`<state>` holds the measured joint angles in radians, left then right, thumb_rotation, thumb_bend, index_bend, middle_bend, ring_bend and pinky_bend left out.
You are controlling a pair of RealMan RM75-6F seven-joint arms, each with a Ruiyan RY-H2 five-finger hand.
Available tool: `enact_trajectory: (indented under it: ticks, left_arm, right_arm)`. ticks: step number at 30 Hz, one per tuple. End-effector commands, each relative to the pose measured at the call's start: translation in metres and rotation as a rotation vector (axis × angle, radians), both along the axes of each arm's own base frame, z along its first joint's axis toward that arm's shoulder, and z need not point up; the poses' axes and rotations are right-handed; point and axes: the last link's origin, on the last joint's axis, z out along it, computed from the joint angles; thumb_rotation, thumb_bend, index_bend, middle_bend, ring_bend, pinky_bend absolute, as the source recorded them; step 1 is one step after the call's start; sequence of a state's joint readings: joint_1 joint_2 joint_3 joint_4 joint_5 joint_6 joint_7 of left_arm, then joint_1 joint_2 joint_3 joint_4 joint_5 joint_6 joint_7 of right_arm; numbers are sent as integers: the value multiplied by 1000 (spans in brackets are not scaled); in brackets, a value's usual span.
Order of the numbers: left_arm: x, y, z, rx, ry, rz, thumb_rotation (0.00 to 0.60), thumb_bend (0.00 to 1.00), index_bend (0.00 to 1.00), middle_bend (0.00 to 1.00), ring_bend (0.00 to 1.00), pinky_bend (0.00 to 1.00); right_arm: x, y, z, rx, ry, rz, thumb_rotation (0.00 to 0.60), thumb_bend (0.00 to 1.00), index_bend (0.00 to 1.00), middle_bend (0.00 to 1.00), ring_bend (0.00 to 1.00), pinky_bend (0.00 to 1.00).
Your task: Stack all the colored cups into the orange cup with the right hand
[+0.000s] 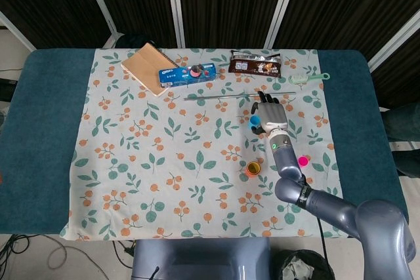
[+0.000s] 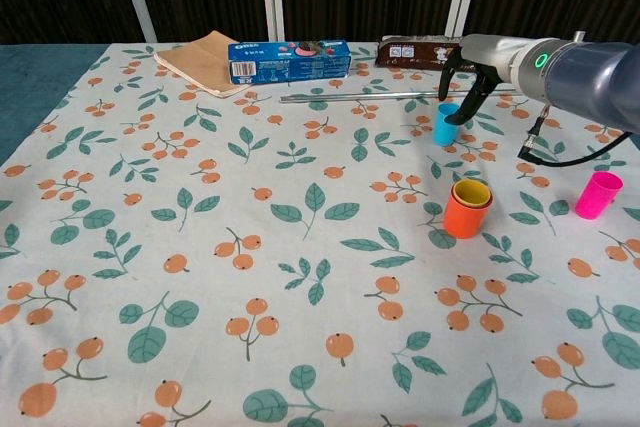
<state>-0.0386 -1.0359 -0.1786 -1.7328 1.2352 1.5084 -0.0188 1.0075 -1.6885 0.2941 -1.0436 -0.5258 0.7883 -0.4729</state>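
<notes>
The orange cup (image 2: 464, 219) stands on the floral cloth with a yellow cup (image 2: 472, 193) nested inside it; the head view shows the orange cup (image 1: 253, 169) too. A blue cup (image 2: 445, 125) stands upright behind it, also seen as the blue cup (image 1: 254, 120) from above. My right hand (image 2: 468, 75) hangs over the blue cup's rim, thumb at its near right edge and fingers on its far side, and the cup still rests on the cloth. In the head view the right hand (image 1: 273, 115) sits just right of the blue cup. A pink cup (image 2: 598, 194) stands alone far right.
Along the back edge lie a tan notebook (image 2: 203, 59), a blue Oreo box (image 2: 290, 60) and a dark snack wrapper (image 2: 420, 51). A thin metal rod (image 2: 350, 97) lies just behind the blue cup. A green brush (image 1: 308, 78) sits at the back right.
</notes>
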Motion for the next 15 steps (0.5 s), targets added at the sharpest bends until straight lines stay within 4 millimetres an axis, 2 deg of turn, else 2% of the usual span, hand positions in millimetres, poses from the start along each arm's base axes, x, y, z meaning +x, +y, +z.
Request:
enact_trajectory:
  ticks: [1,15]
  left_arm:
    - [0,0,0,0,0,0,600,394,149,32,10,118]
    - [0,0,0,-3,0,2,600,394,149,32,10,118]
  right_arm:
    - [0,0,-2,2,-1,-4,600,364,405,0,58,140]
    - [-3,-3,-4,-1,-2,-17,600,364,426,0,58,140]
